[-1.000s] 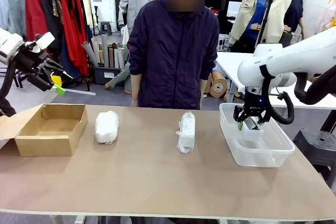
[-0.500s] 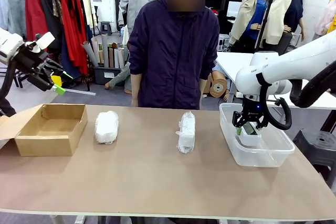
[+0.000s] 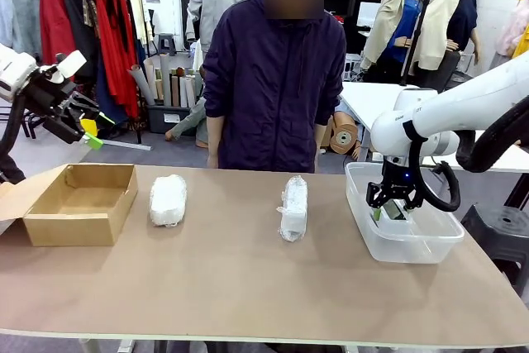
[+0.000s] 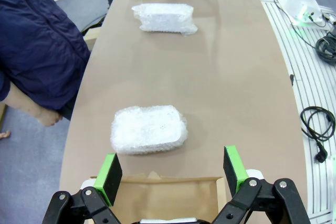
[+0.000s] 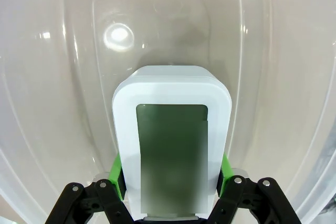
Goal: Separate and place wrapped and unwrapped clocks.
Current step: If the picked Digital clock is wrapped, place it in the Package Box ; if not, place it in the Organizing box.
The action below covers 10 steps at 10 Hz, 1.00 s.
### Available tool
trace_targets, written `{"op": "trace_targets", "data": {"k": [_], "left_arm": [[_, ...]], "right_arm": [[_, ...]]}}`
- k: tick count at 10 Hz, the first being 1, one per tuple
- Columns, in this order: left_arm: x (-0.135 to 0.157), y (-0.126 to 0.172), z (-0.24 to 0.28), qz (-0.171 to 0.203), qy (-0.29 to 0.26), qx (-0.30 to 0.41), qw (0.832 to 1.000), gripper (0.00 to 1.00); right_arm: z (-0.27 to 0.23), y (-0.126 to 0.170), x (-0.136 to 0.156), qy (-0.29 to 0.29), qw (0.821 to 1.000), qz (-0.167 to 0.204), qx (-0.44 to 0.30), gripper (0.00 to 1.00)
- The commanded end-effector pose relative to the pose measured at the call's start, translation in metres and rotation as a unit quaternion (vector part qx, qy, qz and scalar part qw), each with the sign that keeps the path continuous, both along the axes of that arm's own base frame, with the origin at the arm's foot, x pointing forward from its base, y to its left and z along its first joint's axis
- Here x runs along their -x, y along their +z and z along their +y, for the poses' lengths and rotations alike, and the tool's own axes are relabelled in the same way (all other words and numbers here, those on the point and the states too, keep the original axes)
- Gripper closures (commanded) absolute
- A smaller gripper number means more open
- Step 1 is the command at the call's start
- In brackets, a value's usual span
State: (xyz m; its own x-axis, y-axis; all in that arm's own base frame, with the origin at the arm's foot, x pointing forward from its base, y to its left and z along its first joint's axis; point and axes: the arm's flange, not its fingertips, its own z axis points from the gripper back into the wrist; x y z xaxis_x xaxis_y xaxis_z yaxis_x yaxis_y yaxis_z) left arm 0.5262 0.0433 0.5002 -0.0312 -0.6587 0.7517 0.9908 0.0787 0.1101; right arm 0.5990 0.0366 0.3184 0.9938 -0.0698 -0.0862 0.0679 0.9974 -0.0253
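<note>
White round-cornered clock [image 5: 171,85], grey-green screen, in pinch of right end effector [image 5: 170,174]; left end effector [image 4: 173,170] spread.

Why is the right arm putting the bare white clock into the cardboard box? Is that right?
Not the cardboard box: the right wrist view shows the right arm's jaws holding the bare white clock inside the clear plastic tub.

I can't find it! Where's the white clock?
Front view, table's right side: the right end effector holds the white clock inside the clear tub.
</note>
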Motion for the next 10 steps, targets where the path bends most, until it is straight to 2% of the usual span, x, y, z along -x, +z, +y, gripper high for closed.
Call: {"op": "trace_targets", "data": {"k": [1, 2, 7, 10], "left_arm": [[0.004, 0.0, -0.001, 0.0, -0.002, -0.001, 1.0, 0.0], [0.004, 0.0, -0.001, 0.0, -0.002, -0.001, 1.0, 0.0], [0.004, 0.0, -0.001, 0.0, -0.002, -0.001, 1.0, 0.0], [0.004, 0.0, -0.001, 0.0, -0.002, -0.001, 1.0, 0.0]], "right_arm": [[-0.004, -0.001, 0.003, -0.009, 1.0, -0.009, -0.012, 1.0], [-0.004, -0.002, 0.004, -0.008, 1.0, -0.002, -0.014, 0.92], [-0.007, 0.004, 0.007, -0.015, 1.0, 0.004, -0.015, 0.01], [-0.01, 0.026, 0.008, -0.012, 1.0, -0.011, -0.02, 0.0]]}}
